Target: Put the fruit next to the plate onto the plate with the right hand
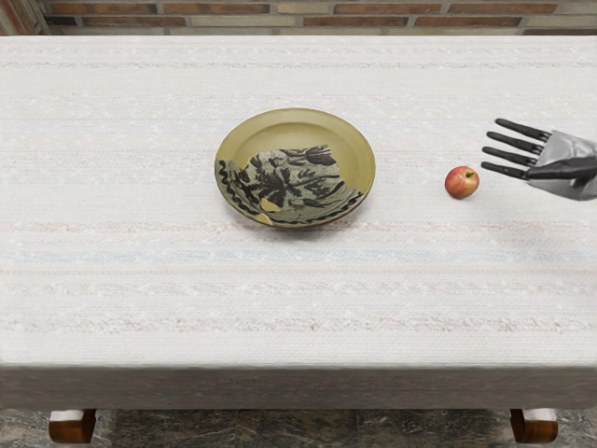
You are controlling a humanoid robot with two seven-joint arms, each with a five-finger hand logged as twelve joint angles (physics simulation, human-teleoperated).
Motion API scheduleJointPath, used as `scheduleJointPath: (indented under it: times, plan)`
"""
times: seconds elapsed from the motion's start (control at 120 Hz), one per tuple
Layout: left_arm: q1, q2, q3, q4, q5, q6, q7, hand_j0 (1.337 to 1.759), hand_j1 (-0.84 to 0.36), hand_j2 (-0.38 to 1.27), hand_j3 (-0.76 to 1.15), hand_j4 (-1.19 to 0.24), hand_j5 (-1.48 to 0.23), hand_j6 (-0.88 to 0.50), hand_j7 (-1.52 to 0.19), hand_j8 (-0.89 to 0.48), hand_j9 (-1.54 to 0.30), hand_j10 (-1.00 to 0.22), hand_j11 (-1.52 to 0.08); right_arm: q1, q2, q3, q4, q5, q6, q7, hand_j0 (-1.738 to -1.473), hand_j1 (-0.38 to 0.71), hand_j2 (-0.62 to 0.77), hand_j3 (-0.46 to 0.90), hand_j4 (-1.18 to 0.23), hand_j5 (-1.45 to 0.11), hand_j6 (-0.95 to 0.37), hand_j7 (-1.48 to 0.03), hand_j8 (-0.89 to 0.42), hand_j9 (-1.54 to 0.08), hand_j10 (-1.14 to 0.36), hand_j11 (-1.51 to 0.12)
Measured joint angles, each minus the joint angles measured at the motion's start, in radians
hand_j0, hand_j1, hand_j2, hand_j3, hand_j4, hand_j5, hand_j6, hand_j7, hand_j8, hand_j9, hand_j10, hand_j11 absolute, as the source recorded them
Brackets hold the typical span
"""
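Apple first: you can see it sitting on the table, on the pale cloth, to the right of the plate. It is red with a bit of yellow. It is not on the plate. It is near the plate but not touching it, and a strip of cloth lies between them.

Your right hand comes in from the right edge of the picture. It is just beside the apple, on the apple's right and a little higher in the picture. It does not touch the apple. The dark fingers are spread out and straight, and they point left, toward the apple. The hand holds nothing.

The plate is round and yellow-green, with a dark leafy drawing on its lower part. It sits near the middle of the table. You can see a brick wall past the far edge of the table, and two brown wooden legs at the bottom.
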Motion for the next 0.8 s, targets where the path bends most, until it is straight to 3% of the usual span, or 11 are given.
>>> scheduleJointPath:
  times: [0.117,0.217,0.317,0.367,0.458,0.55,0.667,0.8]
  plan:
    - [0.0,0.0,0.0,0.0,0.0,0.0,0.0,1.658,0.34,0.0,0.0,-0.01,-0.01,-0.01,-0.01,-0.01,-0.01,-0.01,-0.01,0.005,0.0,0.007,0.0,-0.013,0.0,0.0,-1.658,-0.35,0.0,0.0,0.0,0.0,0.0,0.0,0.0,0.0,0.0,0.0]
    - [0.0,0.0,0.0,0.0,0.0,0.0,0.0,1.658,0.34,0.0,0.0,-0.01,-0.01,-0.01,-0.01,-0.01,-0.01,-0.01,-0.01,0.058,-0.011,-0.02,0.018,-0.051,0.0,0.0,-1.658,-0.35,0.0,0.0,0.0,0.0,0.01,0.0,0.0,0.0,0.0,0.0]
    - [0.0,0.0,0.0,0.0,0.0,0.0,0.0,1.658,0.34,0.0,0.0,-0.01,-0.01,-0.01,-0.01,-0.01,-0.01,-0.01,-0.01,0.127,-0.032,-0.06,0.101,-0.221,0.0,0.0,-1.658,-0.35,0.0,0.0,0.0,0.0,0.0,0.0,0.0,0.0,0.0,0.0]
    - [0.0,0.0,0.0,0.0,0.0,0.0,0.0,1.658,0.34,0.0,0.0,-0.01,-0.01,-0.01,-0.01,-0.01,-0.01,-0.01,-0.01,0.152,-0.04,-0.069,0.182,-0.355,-0.01,0.0,-1.658,-0.34,0.0,0.0,0.0,-0.01,0.0,-0.01,0.0,-0.01,0.0,-0.01]
    - [0.0,0.0,0.0,0.0,0.0,0.0,0.0,1.658,0.34,0.0,0.0,-0.01,-0.01,-0.01,-0.01,-0.01,-0.01,-0.01,-0.01,0.195,-0.058,-0.1,0.353,-0.541,-0.171,0.0,-1.658,-0.34,0.0,0.0,-0.01,-0.01,-0.01,-0.01,-0.01,-0.01,-0.01,-0.01]
    - [0.0,0.0,0.0,0.0,0.0,0.0,0.0,1.658,0.34,0.0,0.0,-0.01,-0.01,-0.01,-0.01,-0.01,-0.01,-0.01,-0.01,0.286,-0.067,-0.26,0.455,-0.699,-0.442,0.0,-1.658,-0.34,0.0,0.0,-0.01,-0.01,-0.01,-0.01,-0.01,-0.01,-0.01,-0.01]
    - [0.0,0.0,0.0,0.0,0.0,0.0,0.0,1.658,0.34,0.0,0.0,-0.01,-0.01,-0.01,-0.01,-0.01,-0.01,-0.01,-0.01,0.363,-0.036,-0.465,0.501,-0.914,-0.696,0.0,-1.658,-0.34,0.0,0.0,-0.01,-0.01,-0.01,-0.01,-0.01,-0.01,-0.01,-0.01]
    - [0.0,0.0,0.0,0.0,0.0,0.0,0.0,1.658,0.34,0.0,0.0,-0.01,-0.01,-0.01,-0.01,-0.01,-0.01,-0.01,-0.01,0.439,0.032,-0.673,0.486,-1.05,-0.852,0.0,-1.658,-0.34,0.0,0.0,-0.01,-0.01,-0.01,-0.01,-0.01,-0.01,-0.01,-0.01]
